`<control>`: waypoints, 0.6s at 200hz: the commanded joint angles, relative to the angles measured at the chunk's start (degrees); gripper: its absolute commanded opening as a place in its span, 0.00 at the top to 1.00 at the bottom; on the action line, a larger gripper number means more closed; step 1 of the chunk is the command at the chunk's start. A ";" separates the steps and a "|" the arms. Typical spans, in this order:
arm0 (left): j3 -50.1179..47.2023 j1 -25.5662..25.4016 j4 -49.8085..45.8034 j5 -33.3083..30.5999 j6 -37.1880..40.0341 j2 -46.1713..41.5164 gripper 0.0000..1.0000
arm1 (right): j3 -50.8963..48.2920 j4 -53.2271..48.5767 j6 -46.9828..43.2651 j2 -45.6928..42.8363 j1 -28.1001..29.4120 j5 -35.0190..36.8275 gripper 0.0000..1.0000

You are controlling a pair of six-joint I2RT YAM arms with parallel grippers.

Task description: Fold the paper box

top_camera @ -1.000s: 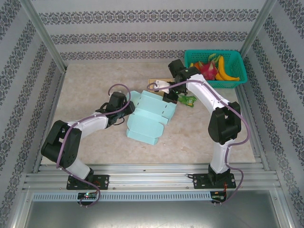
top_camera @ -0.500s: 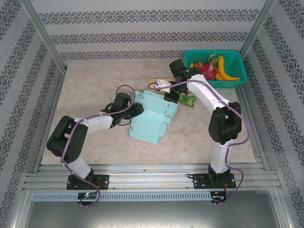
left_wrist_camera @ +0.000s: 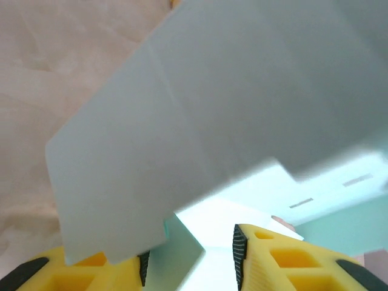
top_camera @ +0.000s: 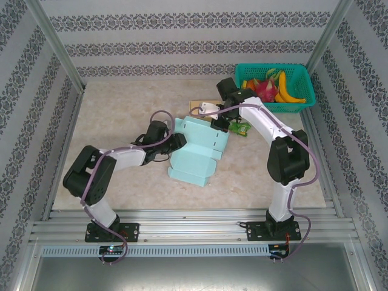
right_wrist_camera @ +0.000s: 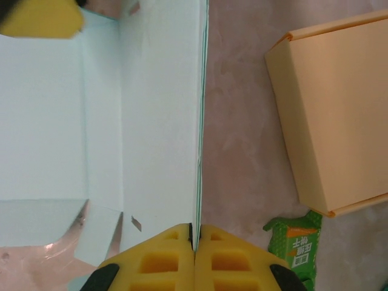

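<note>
Two claws work the paper box (top_camera: 197, 148): right claw (right_wrist_camera: 194, 233) clamped on its upright edge at 1 o'clock, left claw (left_wrist_camera: 189, 254) spread apart at 9 o'clock.

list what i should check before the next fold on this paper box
1. Right gripper has a firm hold on the paper box: ok, its jaws are closed on the edge of an upright panel.
2. Left gripper is ready to take a flap: ok, its jaws are apart at the box's left side.
3. A flap sits between the left pads: cannot tell, the panel overlaps one finger.
4. Tan box is clear of the fold: ok, bare table separates it from the paper.
5. Green packet is clear: ok, it lies beside the right gripper, off the paper.
</note>
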 commanded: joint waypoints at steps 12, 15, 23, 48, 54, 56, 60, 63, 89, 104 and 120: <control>-5.91 -0.78 0.08 -6.11 10.75 -11.80 0.50 | -7.04 12.16 -1.18 -5.81 2.27 5.64 1.00; -6.51 -0.83 -0.32 -6.96 11.28 -12.91 0.49 | -7.86 13.25 -1.33 -6.31 2.41 6.43 1.00; -8.35 -0.84 -1.28 -9.90 12.65 -15.86 0.48 | -9.80 15.97 -2.16 -7.36 2.91 7.85 1.00; -14.25 -0.77 -1.96 -20.58 15.07 -24.38 0.47 | -15.45 23.01 -5.71 -11.03 4.59 10.39 1.00; -15.53 -0.77 -1.67 -23.14 15.55 -26.13 0.47 | -16.88 25.17 -6.97 -11.98 5.17 10.83 1.00; -15.94 -0.77 -1.61 -24.01 15.76 -26.58 0.46 | -17.48 25.88 -7.31 -12.25 5.37 11.01 1.00; -16.77 -0.77 -1.39 -25.47 16.15 -27.58 0.46 | -18.88 26.80 -8.38 -12.88 5.81 11.23 1.00; -17.19 -0.78 -1.15 -26.53 16.41 -28.20 0.46 | -19.78 28.05 -9.27 -13.38 6.12 11.39 1.00; -20.66 -0.62 2.19 -31.29 19.25 -30.92 0.46 | -26.90 37.58 -15.48 -16.82 8.81 13.40 1.00; -21.79 -0.52 4.72 -31.98 20.85 -30.71 0.46 | -30.33 43.07 -18.33 -17.94 9.89 14.75 1.00; -22.58 -0.42 7.35 -32.39 21.92 -29.51 0.47 | -32.49 46.35 -20.04 -18.53 10.28 14.10 1.00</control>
